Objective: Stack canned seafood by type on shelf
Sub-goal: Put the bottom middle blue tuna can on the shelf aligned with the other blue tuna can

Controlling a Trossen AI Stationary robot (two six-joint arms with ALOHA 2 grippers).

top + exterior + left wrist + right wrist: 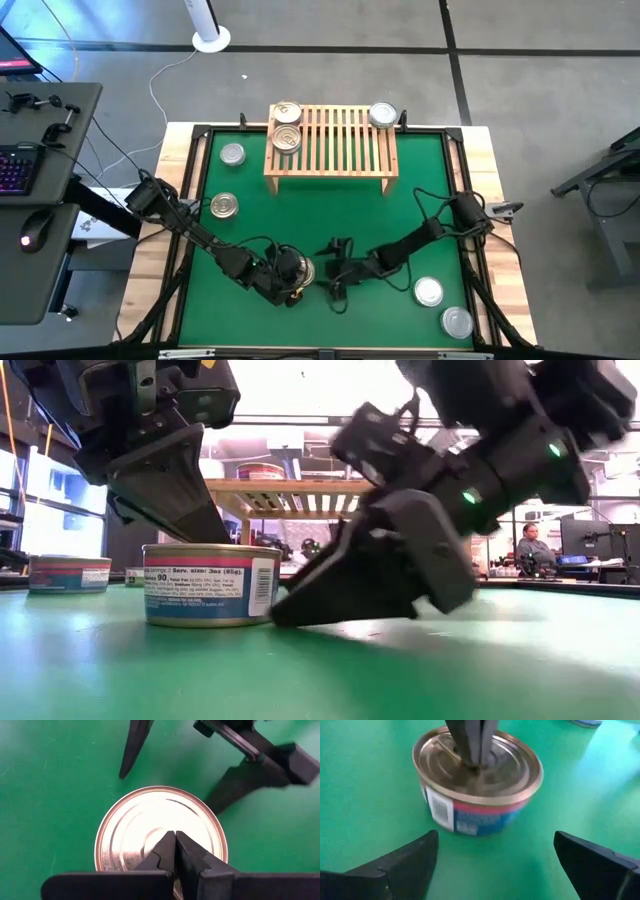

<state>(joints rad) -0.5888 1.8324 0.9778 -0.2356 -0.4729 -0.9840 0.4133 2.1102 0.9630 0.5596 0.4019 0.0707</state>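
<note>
A gold-topped tin stands upright on the green mat near the table's near edge, with my two grippers meeting over it. My left gripper comes down from above, shut, with its tips at the middle of the tin's top. My right gripper lies low on the mat on the tin's right side, open and pointing at the tin, which sits just ahead of its spread fingers. The light-wood shelf stands at the far edge. It carries two gold-topped tins at its left end and a silver one at its right. My left gripper's shut fingertips rest on the tin's ringed top, near its centre, coming from above and slanting down. The tin stays flat on the mat. My right gripper has one fingertip close to the tin's base; I cannot tell whether it touches.
A silver tin and a gold tin sit on the mat's left side. Two silver tins sit near the right near corner. The mat between the grippers and the shelf is open. A person sits far behind the table.
</note>
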